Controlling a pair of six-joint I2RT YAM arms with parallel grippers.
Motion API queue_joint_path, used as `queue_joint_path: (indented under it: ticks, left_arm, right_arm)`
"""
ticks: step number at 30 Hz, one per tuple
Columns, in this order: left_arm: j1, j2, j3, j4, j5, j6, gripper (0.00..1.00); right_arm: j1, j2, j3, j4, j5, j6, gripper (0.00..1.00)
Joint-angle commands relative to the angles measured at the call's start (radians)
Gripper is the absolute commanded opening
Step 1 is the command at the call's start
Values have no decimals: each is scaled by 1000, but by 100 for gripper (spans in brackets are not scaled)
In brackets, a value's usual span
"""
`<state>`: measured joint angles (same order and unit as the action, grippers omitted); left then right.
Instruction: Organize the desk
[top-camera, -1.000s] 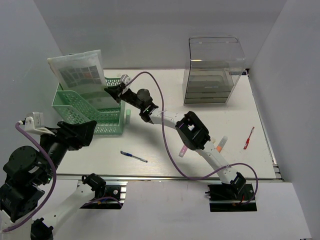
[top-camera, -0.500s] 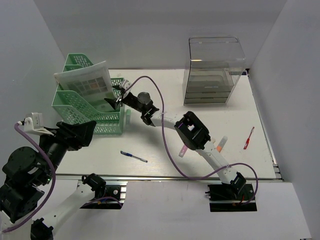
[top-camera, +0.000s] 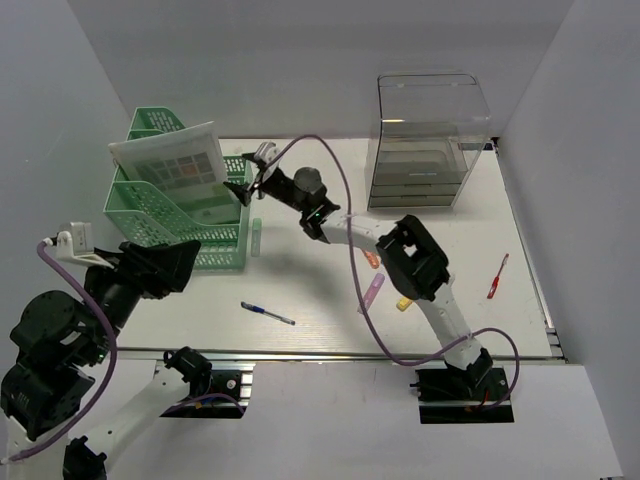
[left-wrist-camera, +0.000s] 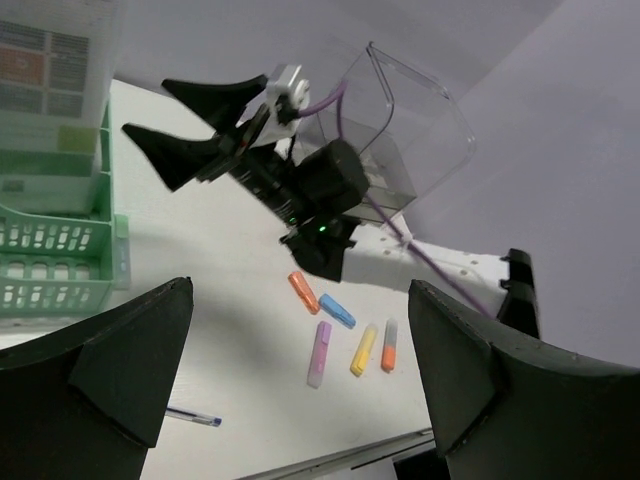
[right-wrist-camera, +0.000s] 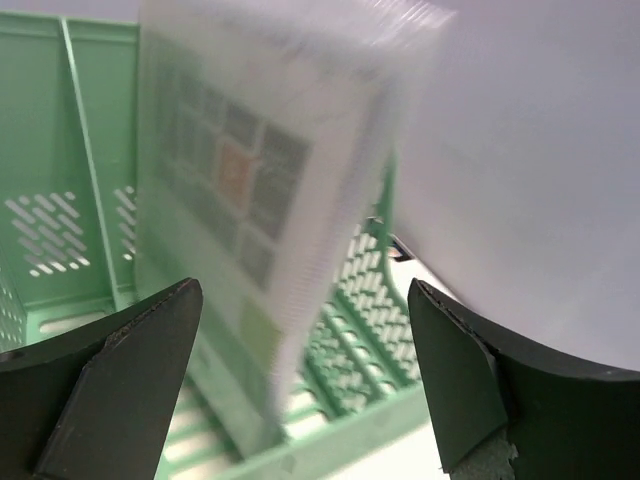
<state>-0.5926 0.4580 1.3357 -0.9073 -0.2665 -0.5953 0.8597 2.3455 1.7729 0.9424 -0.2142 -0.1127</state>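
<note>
The desk (top-camera: 300, 290) is a white tabletop with a silver rail along its front. A green mesh file rack (top-camera: 170, 220) stands at its left. A clear folder of printed sheets (top-camera: 175, 165) stands tilted in the rack. My right gripper (top-camera: 250, 175) is open just right of the folder, holding nothing. In the right wrist view the folder (right-wrist-camera: 270, 200) is blurred, ahead of the open right gripper (right-wrist-camera: 300, 290) and inside the rack (right-wrist-camera: 370, 330). My left gripper (left-wrist-camera: 300, 290) is open and empty, raised at the near left.
Several highlighters lie mid-desk, among them orange (left-wrist-camera: 303, 292), blue (left-wrist-camera: 337, 311) and purple (left-wrist-camera: 319, 352) ones. A blue pen (top-camera: 267, 313) lies near the front rail. A red pen (top-camera: 497, 276) is at the right, and a clear drawer unit (top-camera: 430, 140) stands at the back right.
My right gripper opened and let go of the folder, which settled lower into the green rack. The right arm drew back to the right, uncovering highlighters. The left arm barely moved.
</note>
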Motion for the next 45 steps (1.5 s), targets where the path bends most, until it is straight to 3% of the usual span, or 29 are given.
queue_joint_path:
  ticks: [1,4,5,9,12,14,15,17,20,21,22,24,25,26,27,28,30,31,32,35,37,38,40,41,45]
  left_arm:
    - [-4,44,-20,62,64,-1,98]
    - [-4,83,-62,125,137,0,98]
    - [-4,100,-75,139,159,2,98]
    - [-4,209,-131,200,265,23,98]
    - [14,310,-168,269,392,44,98]
    - [14,389,-181,294,423,58,98]
    - [14,415,-179,306,431,64,97]
    - [14,497,-156,308,437,93,95]
    - [14,600,-107,303,458,159,75]
    - [14,622,-95,300,466,175,61]
    - [14,646,-84,301,463,189,34]
    - [23,703,-66,320,486,235,16]
    - [24,741,-58,326,496,255,6]
    - [24,758,-56,347,501,265,5]
    - [24,775,-56,360,504,278,5]
    - [24,794,-56,372,510,294,11]
    - [24,844,-63,395,510,311,29]
    - [24,861,-67,403,510,328,39]
    - [24,878,-81,416,507,336,58]
    - [24,907,-119,450,478,342,75]
    - [24,892,-168,479,483,338,80]
    - [24,883,-188,516,483,338,82]
    - [24,845,-259,544,451,338,83]
    - [24,826,-288,580,441,338,83]
    - [24,763,-374,598,418,353,83]
  right_arm:
    - [-62,-172,-58,-55,-69,-37,89]
    - [-96,-271,-40,-384,-186,-85,89]
    - [-109,-287,0,-668,-207,-149,89]
    - [-149,-354,212,-1211,-348,-218,89]
    - [-209,-502,84,-1298,-396,-225,86]
    - [-232,-601,-34,-1260,-367,-194,74]
    - [-272,-696,-144,-1231,-335,-170,52]
    - [-303,-823,-251,-1200,-312,-130,25]
    - [-404,-931,-392,-1228,-281,-93,10]
    - [-422,-952,-414,-1254,-274,-99,8]
    - [-453,-977,-461,-1281,-260,-105,8]
    - [-505,-1052,-515,-1291,-275,-93,18]
    - [-546,-1102,-571,-1291,-290,-87,42]
    - [-553,-1126,-599,-1288,-301,-79,54]
    - [-563,-1147,-621,-1285,-324,-68,60]
    - [-592,-1190,-662,-1280,-336,-50,65]
    - [-610,-1224,-696,-1272,-340,-19,64]
    - [-640,-1241,-719,-1274,-338,4,61]
    - [-651,-1246,-727,-1277,-332,16,57]
    - [-741,-1226,-765,-1289,-326,60,42]
    - [-780,-1206,-803,-1256,-401,103,31]
    - [-801,-1200,-826,-1196,-450,163,31]
    - [-891,-1163,-862,-1144,-589,215,39]
    - [-928,-1146,-862,-1119,-629,244,49]
    - [-1042,-1060,-833,-1053,-834,312,53]
